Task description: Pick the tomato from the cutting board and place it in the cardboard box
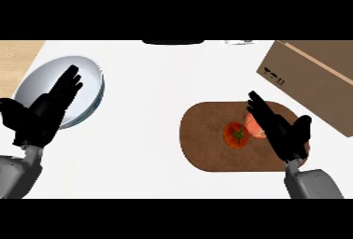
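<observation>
A red tomato (236,135) with a green stem lies near the middle of the brown oval cutting board (207,144). A paler reddish piece (254,126) shows just to its right, partly hidden by my right hand (284,133). That hand hovers over the board's right half, fingers straight and pointing up-left, open and holding nothing. The cardboard box (314,79) stands at the upper right, beyond the board. My left hand (45,112) rests open at the far left, fingers up, over a plate.
A grey-white round plate (86,74) lies at the left under my left hand. A wooden counter strip (17,56) shows at the upper left edge. White counter (151,93) spreads between plate and board.
</observation>
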`<state>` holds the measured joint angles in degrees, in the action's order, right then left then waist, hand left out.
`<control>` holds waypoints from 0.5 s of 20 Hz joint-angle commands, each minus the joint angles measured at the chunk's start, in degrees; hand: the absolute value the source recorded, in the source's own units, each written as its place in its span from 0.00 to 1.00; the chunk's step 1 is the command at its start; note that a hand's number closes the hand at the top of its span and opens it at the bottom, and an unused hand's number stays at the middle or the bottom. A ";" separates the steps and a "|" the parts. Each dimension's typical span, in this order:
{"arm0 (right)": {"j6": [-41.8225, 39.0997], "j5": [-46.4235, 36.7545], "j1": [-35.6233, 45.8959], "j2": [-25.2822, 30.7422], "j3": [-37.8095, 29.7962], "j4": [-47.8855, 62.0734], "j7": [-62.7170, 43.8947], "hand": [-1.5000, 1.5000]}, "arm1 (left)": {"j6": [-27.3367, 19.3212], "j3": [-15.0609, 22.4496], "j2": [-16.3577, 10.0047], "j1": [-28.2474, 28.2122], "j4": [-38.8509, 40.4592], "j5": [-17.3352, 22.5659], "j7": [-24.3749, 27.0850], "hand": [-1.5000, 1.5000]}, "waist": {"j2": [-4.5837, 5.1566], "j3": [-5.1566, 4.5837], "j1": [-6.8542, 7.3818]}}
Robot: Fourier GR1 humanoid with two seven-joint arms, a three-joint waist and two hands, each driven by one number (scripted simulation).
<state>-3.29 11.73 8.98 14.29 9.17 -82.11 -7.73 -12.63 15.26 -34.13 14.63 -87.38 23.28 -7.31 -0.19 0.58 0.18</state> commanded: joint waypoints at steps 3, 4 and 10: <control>-5.31 3.14 6.76 7.04 -7.39 -11.58 8.18 0.00 | 1.68 0.18 -1.99 0.79 -1.41 -4.02 4.34 0.50 | -0.50 -0.58 -1.49; -6.84 4.88 8.56 8.59 -10.51 -13.69 12.27 0.00 | 2.05 0.38 -3.18 1.47 -1.65 -5.34 5.11 0.50 | -0.86 -0.46 -2.38; -13.08 -4.36 5.46 20.27 -18.07 -8.61 32.93 0.00 | 4.19 4.56 -0.67 0.79 -2.12 -9.36 11.22 0.50 | 0.58 -0.39 -1.09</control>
<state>-12.10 10.04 16.12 29.82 -4.31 -94.11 12.00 -9.10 17.63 -35.93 14.80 -89.36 16.87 1.08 -0.44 0.07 -1.62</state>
